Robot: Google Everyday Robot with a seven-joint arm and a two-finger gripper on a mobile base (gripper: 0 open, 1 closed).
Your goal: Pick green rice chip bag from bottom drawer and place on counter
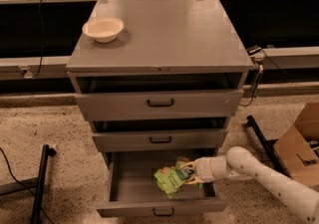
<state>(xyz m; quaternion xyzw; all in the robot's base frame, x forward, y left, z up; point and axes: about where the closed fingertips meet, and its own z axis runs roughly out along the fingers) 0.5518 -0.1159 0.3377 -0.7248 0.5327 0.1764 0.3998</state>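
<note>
The worktop (169, 34) is the flat grey top of the drawer cabinet (154, 103). Only one thing lies on it: a white bowl (103, 29), upright near the left edge. The cabinet stands on a speckled floor (60, 128), which also carries a cardboard box (299, 143) to the right and a black bar (40, 183) to the left. My end effector (191, 173) is down in the open bottom drawer (159, 211), clamped on the green rice chip bag (169, 179).
</note>
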